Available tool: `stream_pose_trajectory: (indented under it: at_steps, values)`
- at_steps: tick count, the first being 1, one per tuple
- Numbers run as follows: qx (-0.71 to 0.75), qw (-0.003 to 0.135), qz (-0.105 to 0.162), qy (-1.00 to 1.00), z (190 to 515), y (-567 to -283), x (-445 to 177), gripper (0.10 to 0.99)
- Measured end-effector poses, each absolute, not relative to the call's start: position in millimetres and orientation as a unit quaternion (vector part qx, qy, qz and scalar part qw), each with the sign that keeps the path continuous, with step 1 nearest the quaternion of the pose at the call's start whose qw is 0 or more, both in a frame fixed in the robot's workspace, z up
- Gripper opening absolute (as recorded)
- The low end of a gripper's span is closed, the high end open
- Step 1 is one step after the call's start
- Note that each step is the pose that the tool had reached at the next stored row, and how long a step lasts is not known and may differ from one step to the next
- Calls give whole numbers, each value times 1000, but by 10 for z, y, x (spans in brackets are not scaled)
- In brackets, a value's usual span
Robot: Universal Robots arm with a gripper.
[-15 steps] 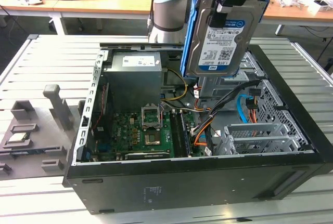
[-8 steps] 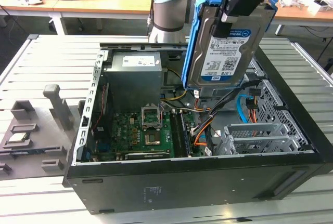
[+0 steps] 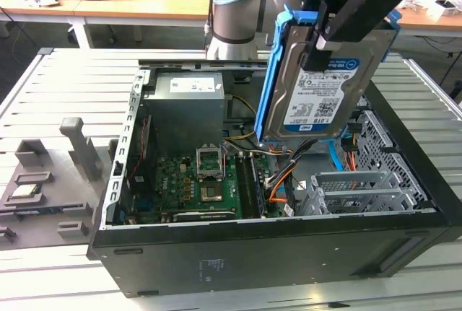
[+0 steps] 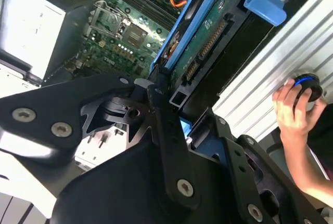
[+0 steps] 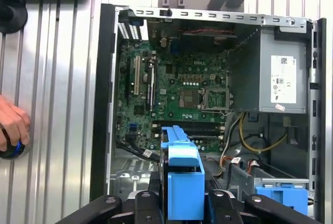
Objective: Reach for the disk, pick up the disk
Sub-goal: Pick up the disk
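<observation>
The disk [image 3: 310, 87], a silver hard drive with a white and blue label and a blue plastic frame, hangs tilted in the air above the open computer case [image 3: 274, 246]. My gripper [image 3: 326, 40] is shut on its upper part, with black fingers clamped across both faces. In the second wrist view the disk [image 4: 208, 37] juts out from between the fingers [image 4: 158, 96], its connector edge showing. In the first wrist view the disk's blue frame [image 5: 182, 174] rises between the gripper's black links, over the motherboard [image 5: 177, 94].
Inside the case sit a grey power supply [image 3: 184, 109], the motherboard [image 3: 195, 181] and a metal drive cage [image 3: 354, 188]. A bare blue bracket [image 5: 281, 193] lies in the case. A grey fixture [image 3: 43, 181] stands at the exterior view's left. A person's hand [image 4: 291, 104] rests on a knob beside the case.
</observation>
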State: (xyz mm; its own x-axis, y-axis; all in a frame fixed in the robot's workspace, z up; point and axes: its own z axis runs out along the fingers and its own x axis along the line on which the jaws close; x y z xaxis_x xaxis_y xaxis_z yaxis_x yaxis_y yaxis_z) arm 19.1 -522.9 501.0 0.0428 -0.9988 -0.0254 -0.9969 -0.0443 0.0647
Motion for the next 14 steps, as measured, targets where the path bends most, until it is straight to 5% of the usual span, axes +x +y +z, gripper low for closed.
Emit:
stream_pose_trajectory:
  at_steps: [14]
  values:
    - [717, 13, -33, -697, 4941, -5746, 190, 369]
